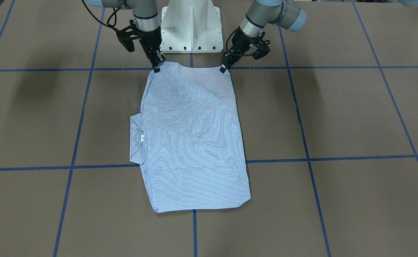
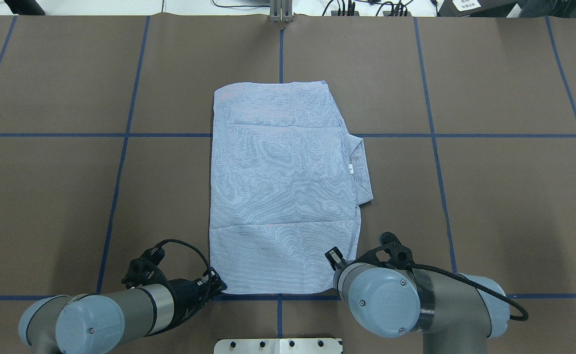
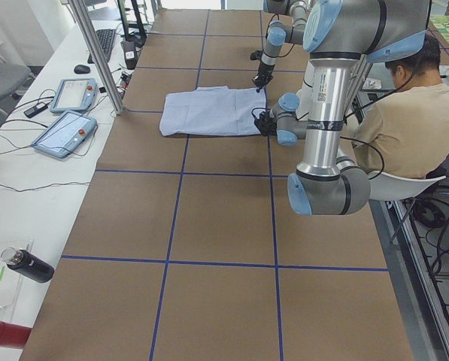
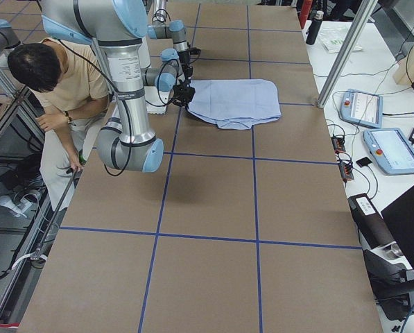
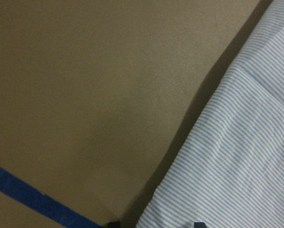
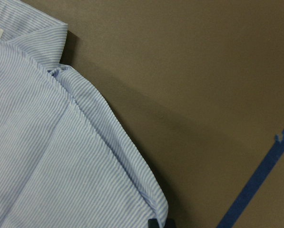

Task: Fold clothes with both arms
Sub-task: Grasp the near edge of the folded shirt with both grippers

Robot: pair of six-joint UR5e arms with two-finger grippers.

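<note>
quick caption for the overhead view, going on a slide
Left pincer and right pincer at the two near corners of a folded pinstriped shirt on the blue-taped brown table.

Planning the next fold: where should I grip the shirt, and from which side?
Grip the shirt at the two corners of its edge nearest the robot, where the left tool and right tool sit. Come in low from the robot's side: it lies flat as a long rectangle, so lifting that short edge should halve it.

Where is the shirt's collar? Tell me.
In the overhead view the collar juts from the folded shirt on its right side, ahead of the right gripper.
</note>
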